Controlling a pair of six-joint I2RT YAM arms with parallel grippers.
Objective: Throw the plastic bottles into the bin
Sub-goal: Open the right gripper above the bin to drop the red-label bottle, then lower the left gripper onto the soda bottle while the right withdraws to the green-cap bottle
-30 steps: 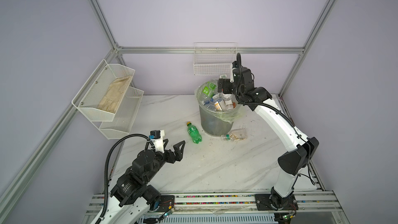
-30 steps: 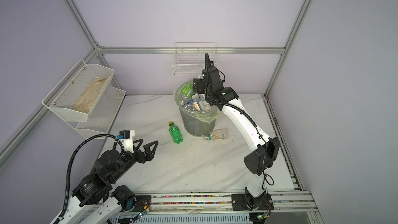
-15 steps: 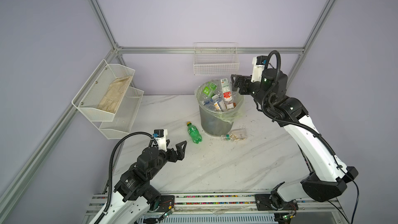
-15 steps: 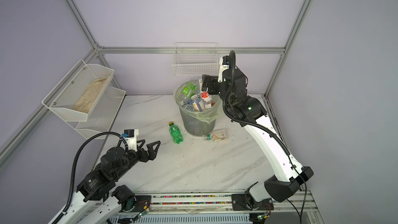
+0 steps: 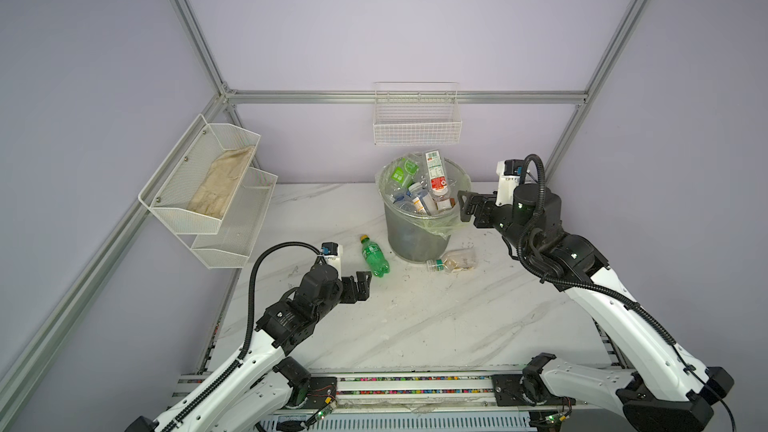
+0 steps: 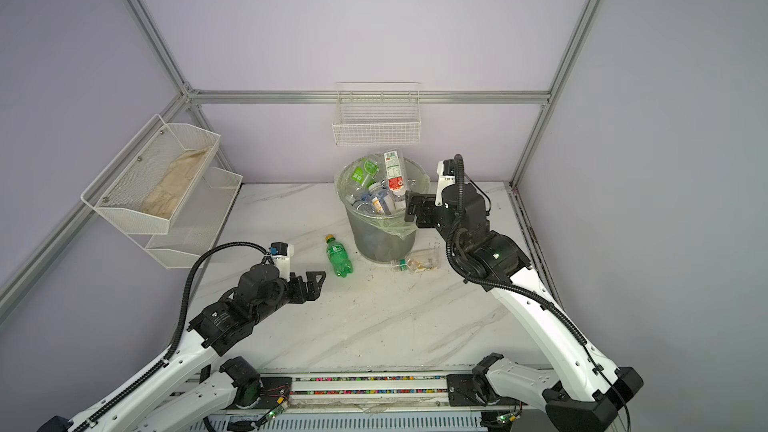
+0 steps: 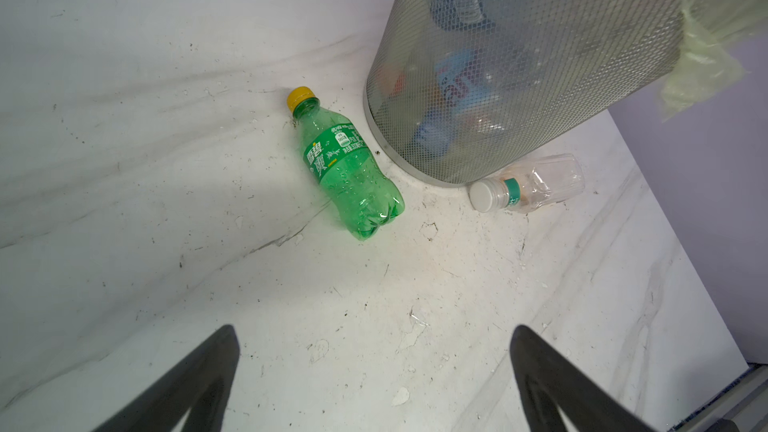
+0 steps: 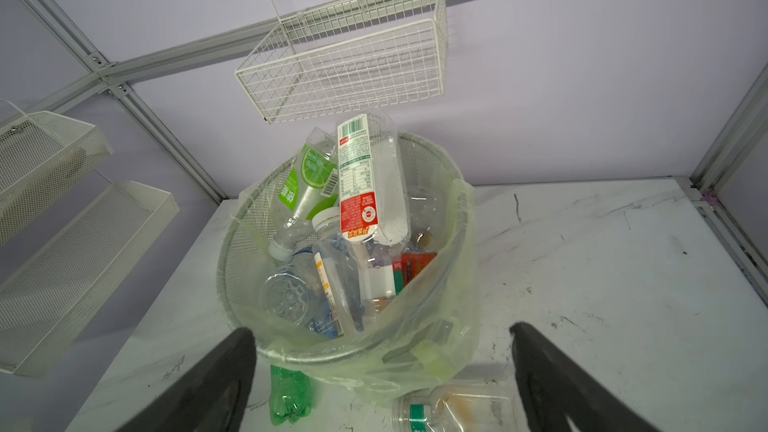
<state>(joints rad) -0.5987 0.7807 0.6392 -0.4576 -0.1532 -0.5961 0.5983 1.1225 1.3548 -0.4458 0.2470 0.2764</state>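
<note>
Grey mesh bin point(image 5: 409, 238), packed with plastic bottles point(image 5: 434, 172). Found lying on table point(image 5: 415, 326) beside bin: green bottle point(image 5: 375, 256), clear bottle point(image 5: 455, 261). Released wide, nothing held: left pincer point(image 5: 362, 282), right pincer point(image 5: 463, 206).

Your right hand point(image 5: 462, 206) has left its spot over the bin point(image 5: 409, 238). It now sits just off the rim on the side toward the counter's point(image 5: 415, 326) right edge. A red-label bottle point(image 5: 434, 172) now shows standing tall on the heap inside. That arm's elbow point(image 5: 665, 407) dropped toward the front right corner. Your left hand point(image 5: 360, 284) crept closer to the green bottle point(image 5: 375, 255).
</note>
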